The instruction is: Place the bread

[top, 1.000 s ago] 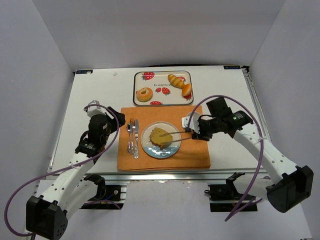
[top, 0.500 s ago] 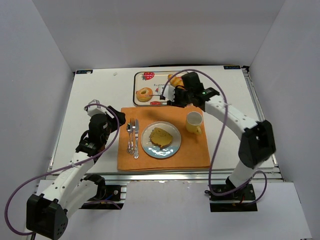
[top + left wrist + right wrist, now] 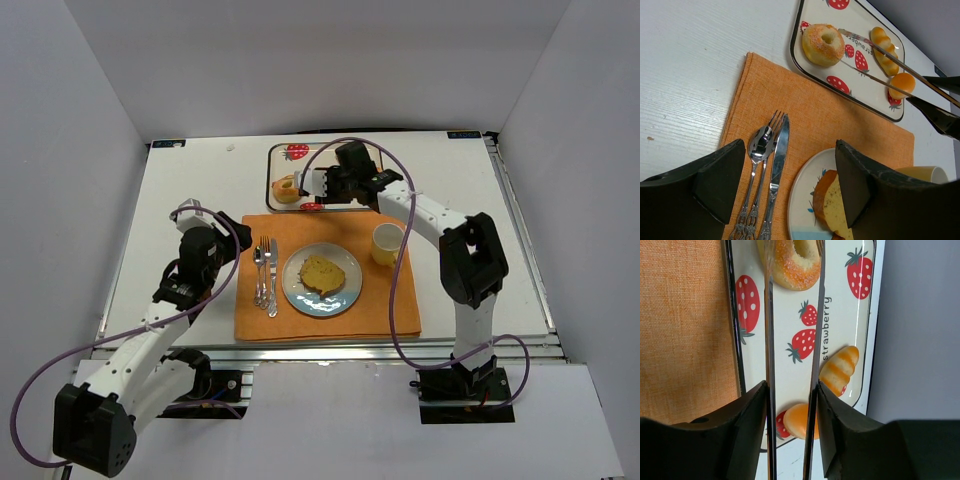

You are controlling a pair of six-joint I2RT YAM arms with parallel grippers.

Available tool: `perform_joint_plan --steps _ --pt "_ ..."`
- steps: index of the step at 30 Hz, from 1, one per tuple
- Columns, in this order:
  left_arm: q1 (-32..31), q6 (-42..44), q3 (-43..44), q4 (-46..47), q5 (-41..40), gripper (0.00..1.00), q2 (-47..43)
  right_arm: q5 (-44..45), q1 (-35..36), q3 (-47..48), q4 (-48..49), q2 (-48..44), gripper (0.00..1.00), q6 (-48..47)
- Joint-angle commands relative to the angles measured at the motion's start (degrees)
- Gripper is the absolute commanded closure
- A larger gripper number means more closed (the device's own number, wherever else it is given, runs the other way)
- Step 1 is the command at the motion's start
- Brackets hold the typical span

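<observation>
Right end effector (image 3: 791, 390) clamps tongs (image 3: 770, 340), tips reaching donut (image 3: 785, 267) straight ahead on tray (image 3: 850, 315), set to pinch. Left end effector (image 3: 790, 167) spread wide, idle.

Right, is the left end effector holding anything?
No, the left end effector is open and empty, hovering to the left of the cutlery on the orange mat.

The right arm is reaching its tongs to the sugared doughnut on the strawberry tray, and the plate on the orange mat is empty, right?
Not empty: the top view shows a yellow bread slice lying on the plate. The tongs do reach to the doughnut on the strawberry tray.
</observation>
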Motion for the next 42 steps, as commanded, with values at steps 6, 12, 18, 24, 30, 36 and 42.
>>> perform_joint_plan --steps 6,12,18,24,30,36,42 --pt "0.26 1.11 2.24 0.88 -0.42 0.18 0.74 0.61 0.73 3.53 1.8 1.55 0.52 -1.39" --pt "0.26 0.94 1.8 1.06 -0.51 0.18 0.3 1.14 0.99 3.62 1.62 2.43 0.51 -1.04" --pt "0.26 0.85 2.06 0.97 -0.42 0.18 0.21 3.33 1.17 6.69 1.01 5.68 0.51 -0.51" --pt "0.26 0.94 1.89 0.01 -1.21 0.18 -0.93 4.3 1.17 7.49 -0.49 7.26 0.51 -0.24" --pt "0.26 0.76 1.8 -0.08 -1.21 0.18 -1.46 4.3 1.08 7.32 -1.37 7.0 0.51 1.33" --pt "0.18 0.76 1.89 0.27 -1.03 0.18 -1.37 5.79 1.17 6.7 -0.76 6.3 0.51 3.36" --pt "0.26 0.76 1.8 0.27 -0.95 0.18 -1.46 6.76 1.17 6.52 -1.63 6.21 0.5 5.2"
